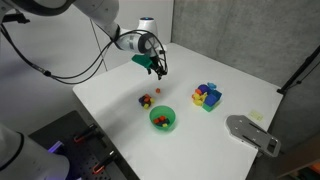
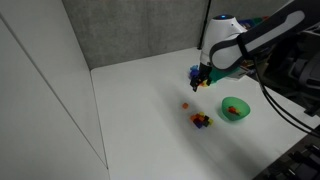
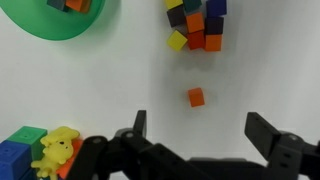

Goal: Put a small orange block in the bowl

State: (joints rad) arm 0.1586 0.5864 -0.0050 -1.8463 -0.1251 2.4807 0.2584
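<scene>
Our jaws hang spread wide over the small orange block [image 3: 196, 97] at frame centre. If we descend off-line, a jaw could knock it toward the block cluster [image 3: 195, 25] at upper centre.

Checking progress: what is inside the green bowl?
The green bowl holds a few tiny blocks, one orange-looking, one dark. Their count is unclear: they are too small, and the wrist view cuts off most of the bowl.

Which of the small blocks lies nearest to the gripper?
The lone small orange block, lying apart from the block cluster, in front of the open gripper.
</scene>
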